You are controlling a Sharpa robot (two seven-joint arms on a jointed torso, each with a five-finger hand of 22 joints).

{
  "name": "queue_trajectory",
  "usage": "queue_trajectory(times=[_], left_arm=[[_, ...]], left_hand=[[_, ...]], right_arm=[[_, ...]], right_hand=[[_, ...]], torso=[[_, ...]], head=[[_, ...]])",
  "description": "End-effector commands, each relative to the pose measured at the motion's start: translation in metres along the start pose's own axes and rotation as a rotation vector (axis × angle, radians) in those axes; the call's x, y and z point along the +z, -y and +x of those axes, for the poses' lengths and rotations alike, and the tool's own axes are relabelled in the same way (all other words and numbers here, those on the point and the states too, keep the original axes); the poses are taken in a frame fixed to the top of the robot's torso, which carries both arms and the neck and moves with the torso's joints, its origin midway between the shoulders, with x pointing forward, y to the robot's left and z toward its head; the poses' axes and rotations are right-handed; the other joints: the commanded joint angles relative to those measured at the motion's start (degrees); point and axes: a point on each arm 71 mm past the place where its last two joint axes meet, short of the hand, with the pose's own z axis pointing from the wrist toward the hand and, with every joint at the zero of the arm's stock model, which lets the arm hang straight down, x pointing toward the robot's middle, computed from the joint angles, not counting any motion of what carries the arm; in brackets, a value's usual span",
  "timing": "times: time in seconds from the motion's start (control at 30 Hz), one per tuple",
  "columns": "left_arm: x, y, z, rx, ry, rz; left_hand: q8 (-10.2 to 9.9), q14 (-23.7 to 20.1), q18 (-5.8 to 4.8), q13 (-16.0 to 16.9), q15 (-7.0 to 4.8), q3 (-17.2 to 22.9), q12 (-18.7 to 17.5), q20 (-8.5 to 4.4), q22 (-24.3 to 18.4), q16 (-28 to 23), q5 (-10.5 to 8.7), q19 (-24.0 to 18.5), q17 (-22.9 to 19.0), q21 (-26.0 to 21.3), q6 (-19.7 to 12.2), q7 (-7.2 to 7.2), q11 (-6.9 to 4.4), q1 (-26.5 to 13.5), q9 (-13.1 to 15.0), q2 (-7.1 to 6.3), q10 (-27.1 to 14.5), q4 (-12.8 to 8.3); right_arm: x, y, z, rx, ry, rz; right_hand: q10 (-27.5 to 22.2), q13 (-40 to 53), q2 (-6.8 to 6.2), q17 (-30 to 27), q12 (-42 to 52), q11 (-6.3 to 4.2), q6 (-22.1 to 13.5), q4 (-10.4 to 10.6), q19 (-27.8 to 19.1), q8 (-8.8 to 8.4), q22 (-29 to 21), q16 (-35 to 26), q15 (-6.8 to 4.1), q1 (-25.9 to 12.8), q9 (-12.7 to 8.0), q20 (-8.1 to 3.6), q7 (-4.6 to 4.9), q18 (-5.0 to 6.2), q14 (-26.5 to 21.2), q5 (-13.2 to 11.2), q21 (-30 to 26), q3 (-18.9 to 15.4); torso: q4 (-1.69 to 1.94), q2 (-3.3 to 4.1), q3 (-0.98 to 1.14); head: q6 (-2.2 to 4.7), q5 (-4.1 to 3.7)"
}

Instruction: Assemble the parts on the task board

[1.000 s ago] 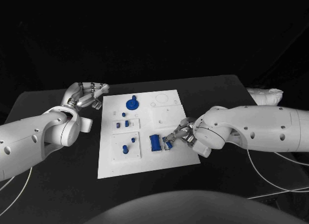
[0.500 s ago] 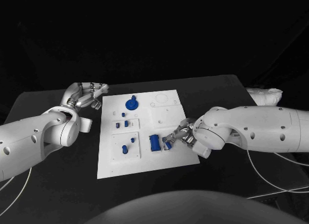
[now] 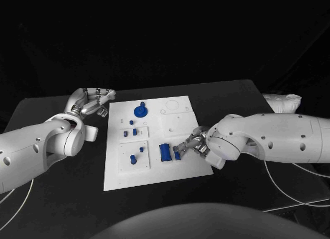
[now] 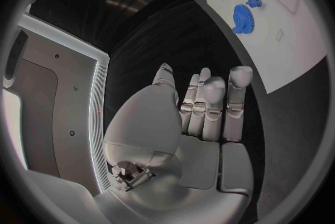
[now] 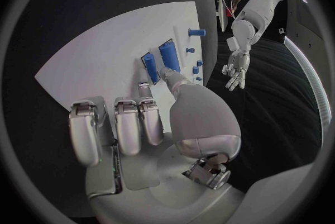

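Note:
The white task board (image 3: 180,119) lies mid-table. On it sit a blue gear (image 3: 140,110), small blue pieces (image 3: 135,132), blue pegs (image 3: 133,159) and a large blue block (image 3: 165,152) with a narrower blue piece (image 3: 177,155) beside it. My right hand (image 3: 192,144) rests at the board's right edge. Its fingers (image 5: 129,126) are curled with nothing in them, and its thumb tip (image 5: 167,73) reaches to the two blue blocks (image 5: 167,53). My left hand (image 3: 91,102) hovers off the board's far left corner with its fingers (image 4: 209,98) stretched out and holds nothing.
Black table (image 3: 57,179) surrounds the board on all sides. A white object (image 3: 283,102) lies at the table's far right edge. The left wrist view shows the board (image 4: 293,51) with the gear (image 4: 242,14) beyond the fingertips. The left hand (image 5: 236,70) also appears in the right wrist view.
My right hand has stayed by the large blue block. The left hand has not moved, but the narrower blue piece has shifted slightly toward the large one.

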Motion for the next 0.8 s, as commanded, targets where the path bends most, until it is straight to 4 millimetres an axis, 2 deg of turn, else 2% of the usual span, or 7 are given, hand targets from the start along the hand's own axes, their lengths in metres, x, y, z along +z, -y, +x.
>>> queue_trajectory(times=[0.03, 0.37, 0.53, 0.6, 0.63, 0.67, 0.8], left_arm=[[0.001, 0.002, 0.003, -0.008, -0.016, 0.01], [0.001, 0.002, 0.002, -0.008, -0.016, 0.01], [0.001, 0.002, 0.002, -0.008, -0.015, 0.01], [0.001, 0.002, 0.002, -0.007, -0.014, 0.011], [0.001, 0.002, 0.002, -0.007, -0.014, 0.011], [0.0, 0.002, 0.002, -0.007, -0.013, 0.011], [0.0, 0.002, 0.002, -0.007, -0.013, 0.013]], left_hand=[[0.34, -0.24, 0.68, 0.06, 0.02, -0.31, 0.12, -0.12, 0.09, -0.01, 0.32, -0.11, -0.07, 0.13, -0.12, -0.01, -0.2, -0.09, 0.01, 0.48, 0.15, -0.06], [0.34, -0.24, 0.68, 0.06, 0.02, -0.31, 0.12, -0.12, 0.09, -0.01, 0.32, -0.11, -0.07, 0.13, -0.12, -0.01, -0.2, -0.09, 0.01, 0.48, 0.15, -0.06], [0.34, -0.24, 0.68, 0.06, 0.02, -0.31, 0.12, -0.12, 0.09, -0.01, 0.32, -0.11, -0.07, 0.13, -0.12, -0.01, -0.2, -0.09, 0.01, 0.48, 0.15, -0.06], [0.34, -0.24, 0.68, 0.06, 0.02, -0.31, 0.12, -0.12, 0.09, -0.01, 0.32, -0.11, -0.07, 0.13, -0.12, -0.01, -0.2, -0.09, 0.01, 0.48, 0.15, -0.06], [0.34, -0.24, 0.68, 0.06, 0.02, -0.31, 0.12, -0.12, 0.09, -0.01, 0.32, -0.11, -0.07, 0.13, -0.12, -0.01, -0.2, -0.09, 0.01, 0.48, 0.15, -0.06], [0.34, -0.24, 0.68, 0.06, 0.02, -0.31, 0.12, -0.12, 0.09, -0.01, 0.32, -0.11, -0.07, 0.13, -0.12, -0.01, -0.2, -0.09, 0.01, 0.48, 0.15, -0.06], [0.34, -0.24, 0.68, 0.06, 0.02, -0.31, 0.12, -0.12, 0.09, -0.01, 0.32, -0.11, -0.07, 0.13, -0.12, -0.01, -0.2, -0.09, 0.01, 0.48, 0.15, -0.06]], right_arm=[[-0.001, -0.001, 0.001, -0.007, 0.001, -0.005], [-0.002, 0.0, 0.0, -0.01, 0.02, -0.018], [-0.008, -0.002, -0.006, -0.048, 0.096, -0.091], [-0.01, -0.003, -0.008, -0.064, 0.13, -0.129], [-0.012, -0.004, -0.009, -0.07, 0.151, -0.157], [-0.014, -0.005, -0.011, -0.072, 0.174, -0.191], [-0.021, -0.009, -0.019, -0.048, 0.254, -0.316]], right_hand=[[6.0, 15.1, 0.13, 15.08, 0.38, -0.4, 0.21, 0.37, 6.0, -0.13, 15.09, 0.23, -0.3, -0.41, -0.09, -0.52, 0.23, -0.39, 5.97, 0.03, 0.26, -0.09], [6.0, 15.1, 0.19, 15.08, 0.38, -0.48, 0.63, 0.62, 6.0, -0.13, 15.09, 0.23, -0.37, -0.67, -0.14, -0.61, 0.11, -0.39, 5.97, -0.03, 0.26, -0.28], [6.0, 15.1, -0.25, 15.08, 0.38, -2.35, 4.59, 0.06, 6.0, 3.77, 15.09, 0.23, -1.91, 0.37, 3.16, -1.87, -2.09, -0.39, 5.97, -2.35, 0.26, -1.58], [6.0, 15.1, -0.16, 15.08, 0.38, -3.0, 3.27, -0.11, 6.0, 7.4, 15.09, 0.23, -2.65, 1.03, 7.47, -2.7, -2.71, -0.39, 5.97, -3.14, 0.26, -2.92], [6.0, 15.1, 0.23, 15.08, 0.38, -3.44, 1.16, -0.01, 6.0, 11.04, 15.09, 0.23, -2.87, 1.53, 11.89, -2.99, -2.96, -0.39, 5.97, -3.65, 0.26, -3.97], [6.0, 15.1, 2.25, 15.08, 0.38, -3.93, -6.49, 0.88, 6.0, 19.15, 15.09, 0.23, -3.1, 2.5, 22.49, -3.47, -3.35, -0.39, 5.97, -3.34, 0.26, -5.93], [6.0, 15.1, 1.77, 15.08, 0.38, -3.71, -11.51, 2.28, 6.0, 28.34, 15.09, 0.23, -3.11, 3.17, 32.77, -3.69, -3.52, -0.39, 5.97, -3.87, 0.26, -8.67]], torso=[[0.01, 0.02, 0.0], [0.02, 0.03, 0.02], [0.01, 0.02, 0.0], [-0.01, 0.03, 0.0], [-0.02, 0.03, 0.01], [-0.03, 0.05, 0.02], [-0.04, 0.04, 0.09]], head=[[0.0, -0.05], [0.0, 0.03], [0.0, 0.21], [0.0, 0.23], [0.0, 0.27], [0.0, 0.32], [0.0, 0.55]])
